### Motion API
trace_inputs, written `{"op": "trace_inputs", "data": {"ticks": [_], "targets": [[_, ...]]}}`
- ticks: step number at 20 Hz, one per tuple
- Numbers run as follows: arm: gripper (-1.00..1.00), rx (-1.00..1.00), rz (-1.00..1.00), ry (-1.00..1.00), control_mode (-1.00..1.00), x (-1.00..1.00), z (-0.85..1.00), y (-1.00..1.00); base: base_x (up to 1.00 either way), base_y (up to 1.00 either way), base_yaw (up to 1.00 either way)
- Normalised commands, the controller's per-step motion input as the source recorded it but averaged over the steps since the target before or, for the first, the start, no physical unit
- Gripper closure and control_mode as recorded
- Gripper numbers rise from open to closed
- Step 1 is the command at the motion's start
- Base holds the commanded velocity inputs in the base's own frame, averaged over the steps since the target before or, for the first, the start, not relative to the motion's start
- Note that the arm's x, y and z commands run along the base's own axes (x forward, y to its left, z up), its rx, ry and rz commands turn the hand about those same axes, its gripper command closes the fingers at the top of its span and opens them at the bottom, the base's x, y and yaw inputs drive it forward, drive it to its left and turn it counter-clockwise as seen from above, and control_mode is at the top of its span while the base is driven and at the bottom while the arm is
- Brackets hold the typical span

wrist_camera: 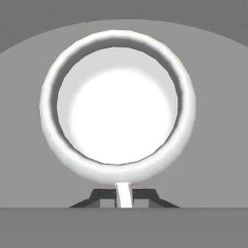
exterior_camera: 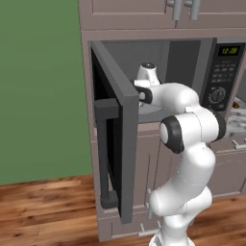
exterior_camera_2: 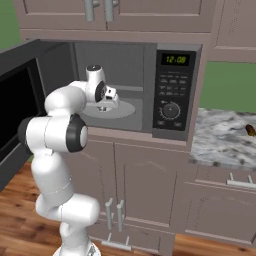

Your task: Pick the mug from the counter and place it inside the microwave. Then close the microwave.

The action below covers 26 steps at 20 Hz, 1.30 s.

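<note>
The two dark finger tips of the gripper (wrist_camera: 124,197) are pinched shut on the thin white handle of the small round white mug (wrist_camera: 117,104), whose open mouth faces the hand camera from directly below. The mug hangs over, or sits on, the pale grey round turntable plate (exterior_camera_2: 125,111) inside the large grey microwave (exterior_camera_2: 172,90); whether its base touches the plate cannot be told. In the right base view the hand (exterior_camera_2: 106,96) reaches into the open cavity over the plate. The microwave's dark glass door (exterior_camera: 113,144) stands swung wide open to the left. Its black panel with green clock digits and a round dial sits on the right. Further right lies the grey-and-white marbled stone counter (exterior_camera_2: 220,137), bearing a small brown oblong object (exterior_camera_2: 250,130).
</note>
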Motion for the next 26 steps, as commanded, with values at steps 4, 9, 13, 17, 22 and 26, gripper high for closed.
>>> {"op": "trace_inputs", "data": {"ticks": [4,9,13,17,22,26], "targets": [[1.00,0.00,0.00,0.03,-1.00,0.00,-0.26,0.00,0.00,0.00,0.00],[1.00,0.00,0.00,0.01,-1.00,0.00,-0.26,0.00,0.00,0.00,0.00],[1.00,0.00,0.00,0.00,-1.00,0.00,-0.04,0.00,0.00,0.00,0.00],[1.00,0.00,0.00,0.00,-1.00,0.00,0.00,0.00,0.00,0.00,0.00],[-1.00,0.00,0.00,0.00,-1.00,0.00,0.00,0.00,0.00,0.00,0.00],[-1.00,0.00,0.00,0.00,-1.00,0.00,0.00,0.00,0.00,0.00,0.00]]}}
